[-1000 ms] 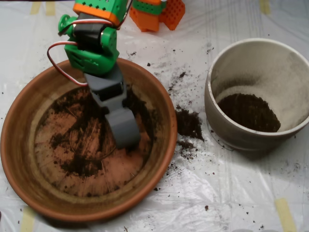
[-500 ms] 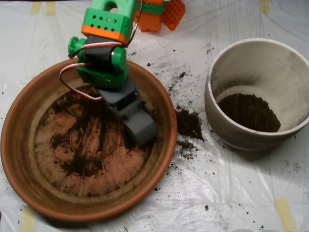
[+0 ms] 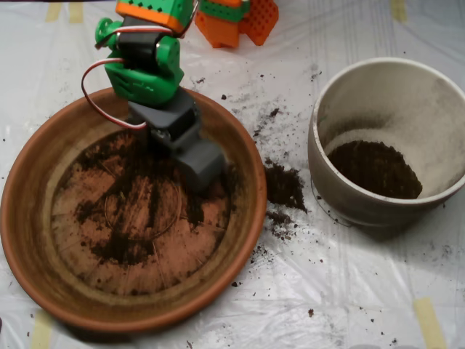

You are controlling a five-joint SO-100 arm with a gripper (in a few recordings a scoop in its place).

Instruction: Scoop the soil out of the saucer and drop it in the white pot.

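Scoop (image 3: 200, 163) sat low over the saucer (image 3: 29, 218), looking closed. Most of the soil (image 3: 374, 169) was already in the white pot (image 3: 341, 196). Only thin smears were left in the dish, and a small spilled pile (image 3: 283, 185) lay between them

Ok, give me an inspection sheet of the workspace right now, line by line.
Surface: table under clear plastic sheet, yellow tape strips.
Saucer: thin smeared soil on its bottom.
White pot: partly filled with soil, dusty inner walls.
Clutter: spilled soil pile between saucer and pot, scattered crumbs.
End effector: grey scoop over the saucer's upper right part.
Cables: red-white wire looping off the arm.
Surroundings: orange part at top edge.
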